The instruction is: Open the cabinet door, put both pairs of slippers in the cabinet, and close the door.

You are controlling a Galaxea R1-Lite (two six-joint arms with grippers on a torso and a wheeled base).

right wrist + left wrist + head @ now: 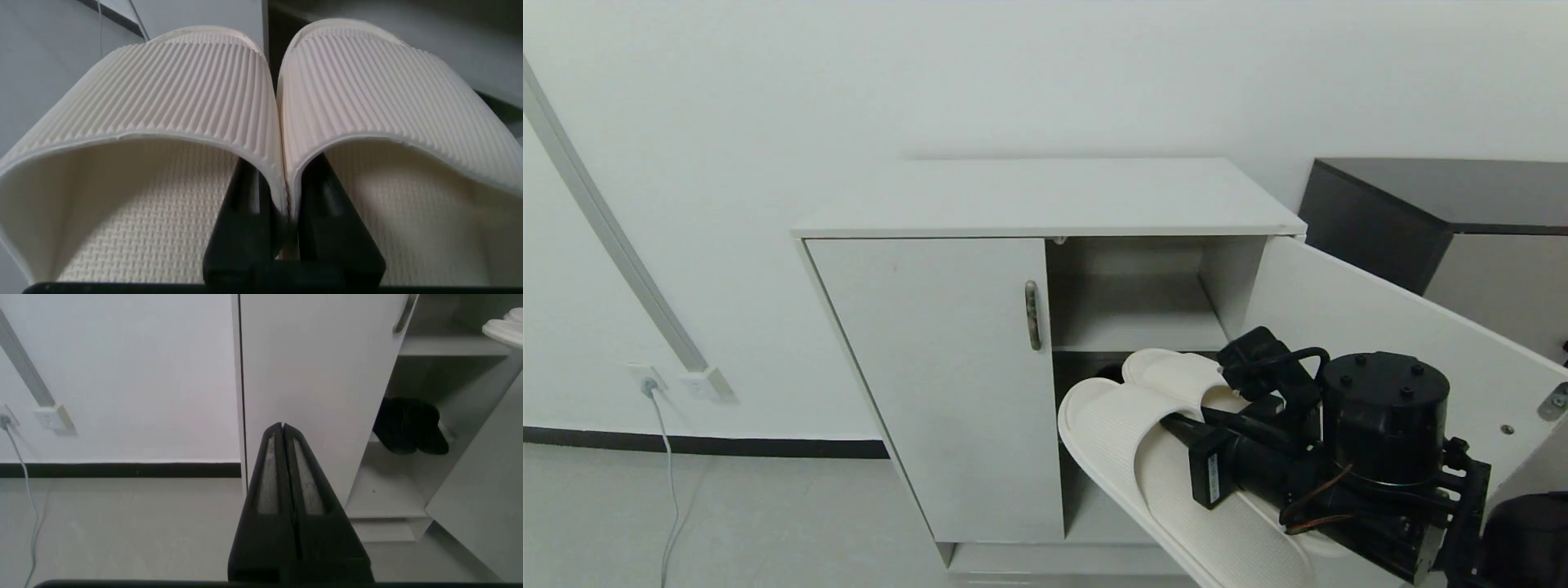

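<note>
The head view takes in the whole white cabinet [1045,196]. Its left door [931,384] is closed, with a metal handle [1032,315] on its inner edge. Its right door [1380,327] is swung open toward 3 o'clock. The right pincer [1176,425] sits in front of the opening, at about 4 o'clock from the handle, grasping the cream slippers [1143,441]. Their toes point toward 10 o'clock, just at the mouth of the compartment below the upper shelf [1135,335].

The right wrist view shows what the head view hides. The two slippers [188,90] lie side by side, straps ribbed, and their touching inner walls are pinched together between the black fingers [245,229] (one finger inside each shoe).

The left wrist view gives the other side. The left pincer [283,445] is clenched with nothing in it, its pads pressed flat together, and it hangs before the closed door, apart from it. This view also looks past the door edge into the cabinet, where a pair of dark slippers [411,425] sits at the back of the space under the shelf; the head view shows little more than a dark patch there.

Counted: two cream slippers making one pair, one dark pair (two toes are just made out), two doors, two pincers. A wall socket [645,380] with a hanging cable sits at 9 o'clock from the cabinet.
</note>
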